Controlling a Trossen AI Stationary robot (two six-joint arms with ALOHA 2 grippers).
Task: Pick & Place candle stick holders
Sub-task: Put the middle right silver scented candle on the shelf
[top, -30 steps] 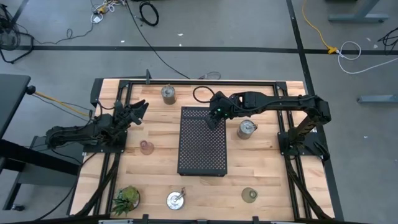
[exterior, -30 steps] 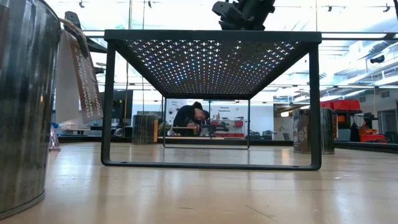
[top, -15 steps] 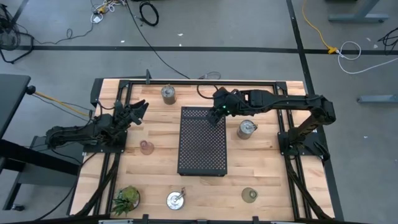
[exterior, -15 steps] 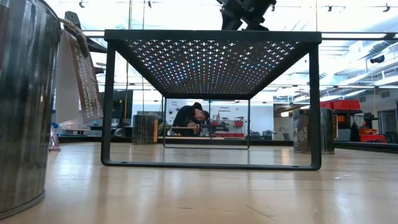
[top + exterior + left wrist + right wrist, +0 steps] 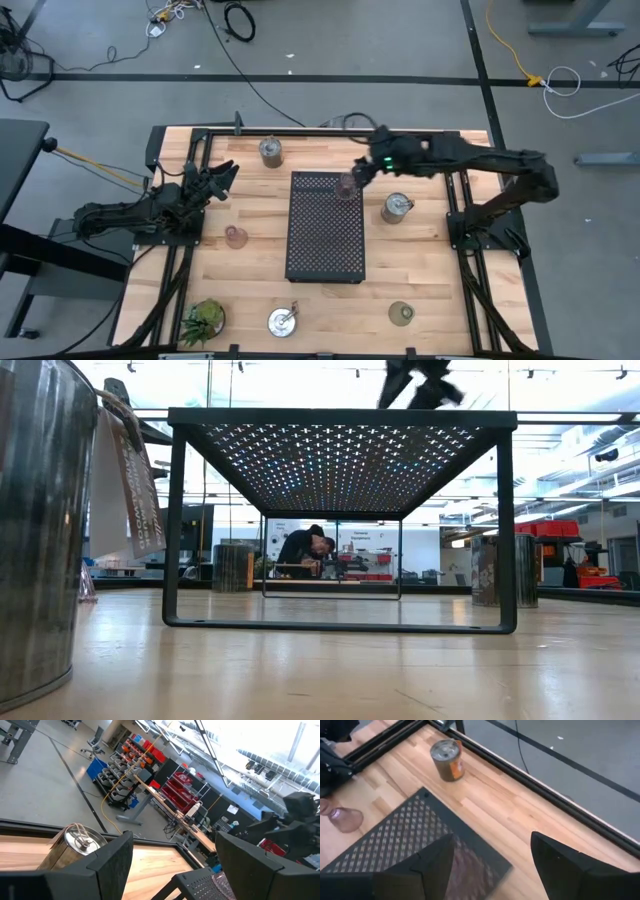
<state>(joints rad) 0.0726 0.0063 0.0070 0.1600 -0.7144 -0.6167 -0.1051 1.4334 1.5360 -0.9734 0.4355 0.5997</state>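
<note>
A translucent pink holder (image 5: 347, 185) stands on the far right corner of the black perforated tray (image 5: 325, 240); it shows blurred in the right wrist view (image 5: 470, 865). My right gripper (image 5: 362, 172) is open and empty, just right of it and above the tray (image 5: 420, 380). My left gripper (image 5: 222, 178) waits open at the table's left side. On the wood stand a second pink holder (image 5: 236, 236), three silvery holders (image 5: 271, 151), (image 5: 397, 208), (image 5: 282, 321), and an olive-green one (image 5: 401, 313).
A spiky green plant (image 5: 205, 318) stands at the near left corner. The tray stands on legs, with open room under it (image 5: 340, 560). Black rails (image 5: 320, 130) frame the table. A person sits far off in the room behind (image 5: 305, 545).
My right gripper has let go of the pink holder, risen and drawn back toward the table's right and far edges. The holder, hidden under the gripper before, now stands free on the tray's far right corner.
</note>
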